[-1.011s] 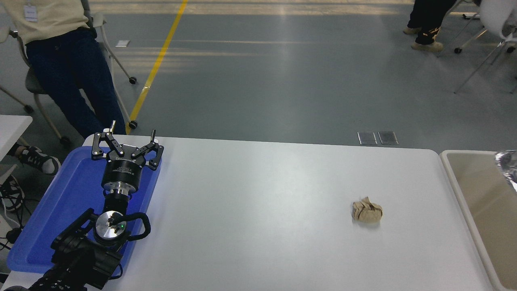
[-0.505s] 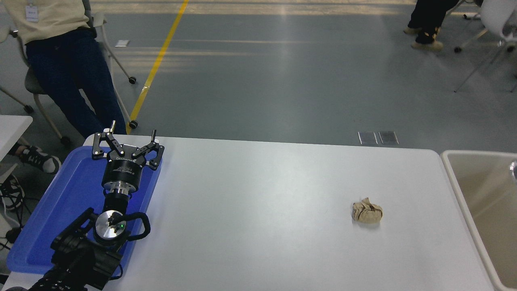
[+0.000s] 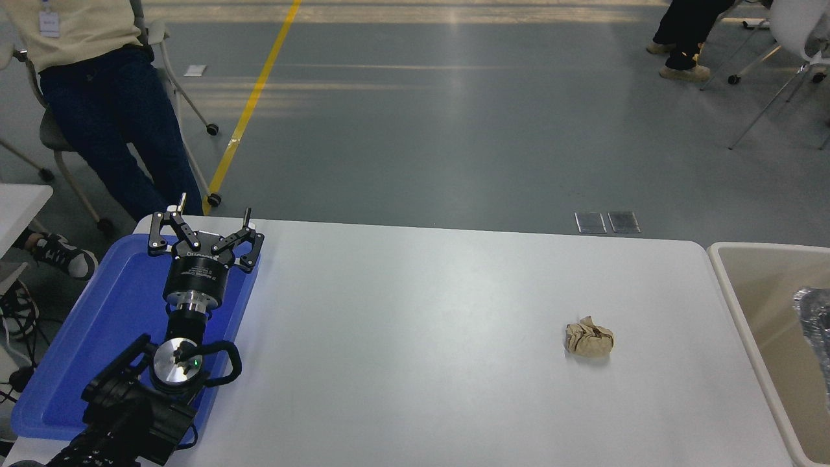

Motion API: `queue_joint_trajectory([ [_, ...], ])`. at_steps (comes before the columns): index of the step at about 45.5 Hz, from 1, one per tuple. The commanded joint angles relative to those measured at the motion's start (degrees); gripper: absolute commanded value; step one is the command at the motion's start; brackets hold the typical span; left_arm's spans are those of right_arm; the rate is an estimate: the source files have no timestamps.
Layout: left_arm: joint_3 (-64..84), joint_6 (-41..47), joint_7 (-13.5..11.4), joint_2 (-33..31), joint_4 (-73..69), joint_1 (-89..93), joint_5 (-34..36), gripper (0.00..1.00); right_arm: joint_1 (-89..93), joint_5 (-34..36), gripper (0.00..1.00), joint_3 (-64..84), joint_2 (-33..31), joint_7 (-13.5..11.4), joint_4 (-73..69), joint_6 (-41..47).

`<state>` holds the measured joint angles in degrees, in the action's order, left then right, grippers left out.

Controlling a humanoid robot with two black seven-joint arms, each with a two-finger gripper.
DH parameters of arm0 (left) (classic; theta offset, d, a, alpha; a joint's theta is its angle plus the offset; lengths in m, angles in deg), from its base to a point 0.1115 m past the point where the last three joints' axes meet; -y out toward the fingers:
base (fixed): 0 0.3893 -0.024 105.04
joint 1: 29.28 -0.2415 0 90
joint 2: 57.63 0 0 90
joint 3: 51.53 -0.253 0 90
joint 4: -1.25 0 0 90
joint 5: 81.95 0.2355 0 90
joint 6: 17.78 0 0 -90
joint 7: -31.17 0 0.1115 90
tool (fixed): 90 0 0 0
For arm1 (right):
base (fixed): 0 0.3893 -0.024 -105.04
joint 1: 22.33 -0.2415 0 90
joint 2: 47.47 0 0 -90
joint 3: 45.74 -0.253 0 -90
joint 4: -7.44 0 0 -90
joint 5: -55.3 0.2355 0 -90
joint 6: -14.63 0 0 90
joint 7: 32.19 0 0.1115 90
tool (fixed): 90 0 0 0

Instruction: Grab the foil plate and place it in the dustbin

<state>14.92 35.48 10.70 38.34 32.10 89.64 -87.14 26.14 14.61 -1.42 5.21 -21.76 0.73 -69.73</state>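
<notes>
You'll see the foil plate point(image 3: 815, 337) is now being lowered into the dustbin point(image 3: 746, 311), against the picture's right edge; half a second ago only a sliver of foil showed high at that edge, and a second ago a larger piece hung above the bin. Only part of the plate shows, so its long axis is hard to call, though the visible strip runs from far to near along the bin's inside. The bin stands just off the table's point(image 3: 415, 363) right edge. The paper ball point(image 3: 589, 338) has not shifted, sitting toward the right side of the table. Your left gripper point(image 3: 205, 231) rests parked over the blue tray point(image 3: 97, 337) at the far left corner, fingers spread wide, holding nothing. Your right arm is out of view.
</notes>
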Motion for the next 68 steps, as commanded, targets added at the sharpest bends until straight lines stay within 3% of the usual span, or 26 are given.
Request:
queue_joint_trajectory([
  [1,0.00,0.00,0.00,-0.09,0.00,0.08,0.00,1.00,3.56,2.46,0.00,-0.11,3.22,-0.85,2.85,-3.80],
  [12,0.00,0.09,0.00,-0.09,0.00,0.08,-0.09,1.00,3.65,2.55,0.00,-0.20,3.75,-0.85,2.85,-5.03],
  [13,0.00,0.09,0.00,-0.09,0.00,0.08,-0.09,1.00,3.65,2.55,0.05,-0.20,3.66,-0.85,2.85,-5.03],
  [14,0.00,0.17,0.00,-0.09,0.00,0.08,0.00,1.00,3.65,2.55,0.25,-0.20,3.66,-0.85,2.85,-5.03],
  [16,0.00,0.17,0.00,-0.09,0.00,0.08,0.00,1.00,3.65,2.63,0.75,-0.55,3.66,-0.76,2.85,-5.03],
  [17,0.00,0.17,0.00,-0.09,0.00,0.08,-0.08,1.00,3.65,2.72,0.88,-0.73,3.66,-0.76,2.85,-5.03],
  [23,0.00,0.17,0.00,-0.09,0.00,0.08,-0.09,1.00,3.65,4.57,0.96,-0.73,3.66,-0.67,2.85,-4.68],
  [35,0.00,0.17,0.00,-0.09,0.00,0.08,-0.09,1.00,2.50,4.74,0.98,-0.82,4.10,1.79,2.32,-3.01],
  [45,0.00,0.17,0.00,-0.09,0.00,0.08,-0.09,1.00,-3.03,7.11,0.98,-0.99,6.74,3.90,1.97,3.58],
  [68,0.00,0.17,0.00,-0.09,0.00,0.08,-0.08,1.00,-17.88,6.50,0.98,-0.20,7.18,3.81,-5.49,10.97],
])
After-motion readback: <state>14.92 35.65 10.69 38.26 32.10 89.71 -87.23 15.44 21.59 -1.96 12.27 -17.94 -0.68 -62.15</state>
